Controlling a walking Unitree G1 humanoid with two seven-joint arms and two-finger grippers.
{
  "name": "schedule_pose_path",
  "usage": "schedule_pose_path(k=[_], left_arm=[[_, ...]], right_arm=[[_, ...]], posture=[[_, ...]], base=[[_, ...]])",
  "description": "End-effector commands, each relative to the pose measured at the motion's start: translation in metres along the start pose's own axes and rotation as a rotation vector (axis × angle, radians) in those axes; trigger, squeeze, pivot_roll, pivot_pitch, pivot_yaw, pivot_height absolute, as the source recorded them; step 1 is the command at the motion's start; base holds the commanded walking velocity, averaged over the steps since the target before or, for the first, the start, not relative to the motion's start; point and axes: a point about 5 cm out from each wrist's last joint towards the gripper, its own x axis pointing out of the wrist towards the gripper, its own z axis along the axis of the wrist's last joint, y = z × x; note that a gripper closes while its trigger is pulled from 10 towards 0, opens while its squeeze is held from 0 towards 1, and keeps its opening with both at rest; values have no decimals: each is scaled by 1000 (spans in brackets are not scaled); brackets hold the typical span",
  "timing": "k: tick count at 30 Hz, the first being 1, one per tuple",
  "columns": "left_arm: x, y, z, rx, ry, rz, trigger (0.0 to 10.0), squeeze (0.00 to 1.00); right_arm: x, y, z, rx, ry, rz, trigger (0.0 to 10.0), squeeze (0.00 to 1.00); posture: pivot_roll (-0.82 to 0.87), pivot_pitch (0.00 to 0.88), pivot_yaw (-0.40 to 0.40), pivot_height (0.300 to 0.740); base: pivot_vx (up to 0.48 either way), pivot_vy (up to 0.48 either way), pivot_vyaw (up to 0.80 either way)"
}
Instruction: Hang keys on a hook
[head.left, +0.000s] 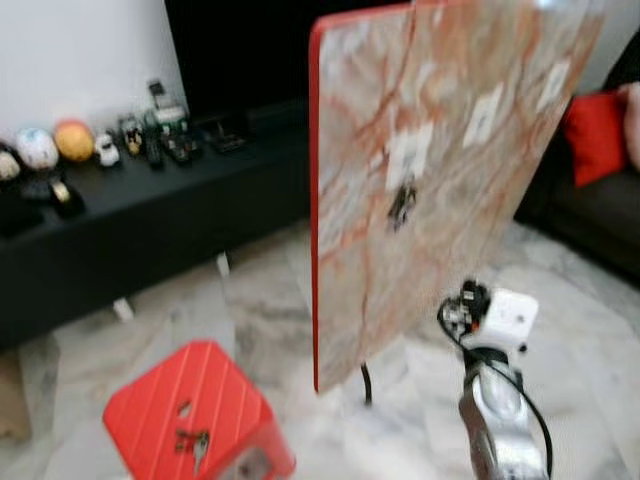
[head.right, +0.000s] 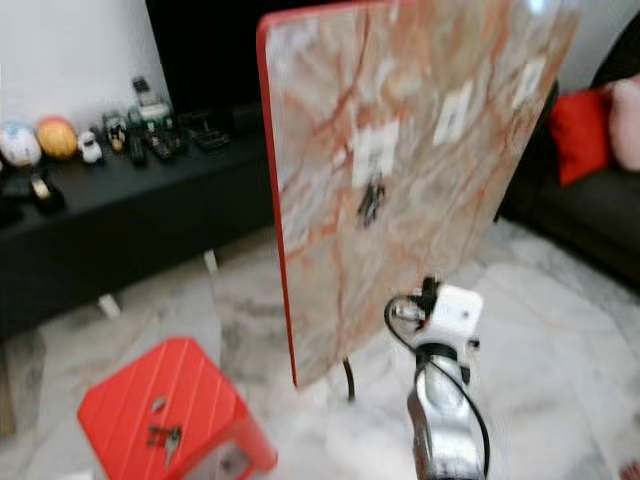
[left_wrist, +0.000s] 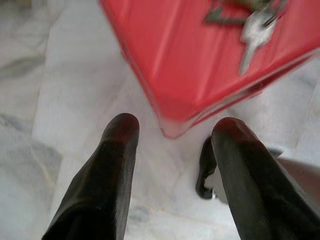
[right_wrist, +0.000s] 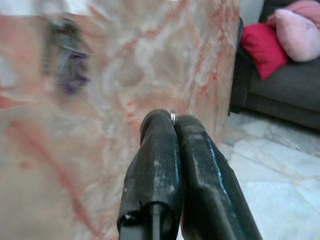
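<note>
A tall marble-patterned board (head.left: 450, 170) with a red edge stands upright on the floor. It carries white hook pads (head.left: 485, 115), and a dark bunch of keys (head.left: 402, 205) hangs from one pad. My right gripper (right_wrist: 172, 120) points at the board a short way off, shut, with a thin silver key ring (right_wrist: 172, 115) showing at its tips. The right wrist (head.left: 495, 320) is low, in front of the board. Another set of keys (head.left: 192, 440) lies on a red stool (head.left: 215, 385). My left gripper (left_wrist: 175, 130) hangs open over the floor by the stool's corner.
A long black bench (head.left: 150, 210) with balls and small toys runs along the back left wall. At the right stands a dark sofa (right_wrist: 285, 95) with red (head.left: 598, 130) and pink (right_wrist: 300, 30) cushions. The floor (head.left: 250, 310) is pale marble.
</note>
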Motion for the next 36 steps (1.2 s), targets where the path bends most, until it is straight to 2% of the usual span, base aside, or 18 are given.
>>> schedule_pose_path(k=[1, 11, 14, 19, 29, 36], left_arm=[[-1, -5, -5, 7, 19, -18, 10000, 0], [-4, 1, -9, 16, 18, -14, 10000, 0], [0, -7, -3, 32, 13, -22, 10000, 0], [1, -13, -1, 34, 13, -28, 10000, 0], [1, -12, -2, 43, 12, -29, 10000, 0], [0, -12, -4, 32, 14, -25, 10000, 0]], right_arm=[[0, -13, 0, -15, -1, -37, 10000, 0], [0, -13, -1, -15, 5, -36, 10000, 0], [0, -12, -1, -18, 4, -33, 10000, 0], [1, -11, -1, -21, 4, -30, 10000, 0], [3, -10, 0, -22, 4, -25, 10000, 0], [3, -9, -1, -21, 9, -21, 10000, 0]], posture=[[30, 0, -26, 740], [29, 0, -27, 740], [30, 0, -26, 740], [29, 0, -25, 740], [25, 0, -22, 740], [28, 0, -22, 740]], base=[[289, 0, 0], [55, 0, 0], [0, -394, 0], [0, -442, 0], [0, -434, 0], [0, 0, 0]])
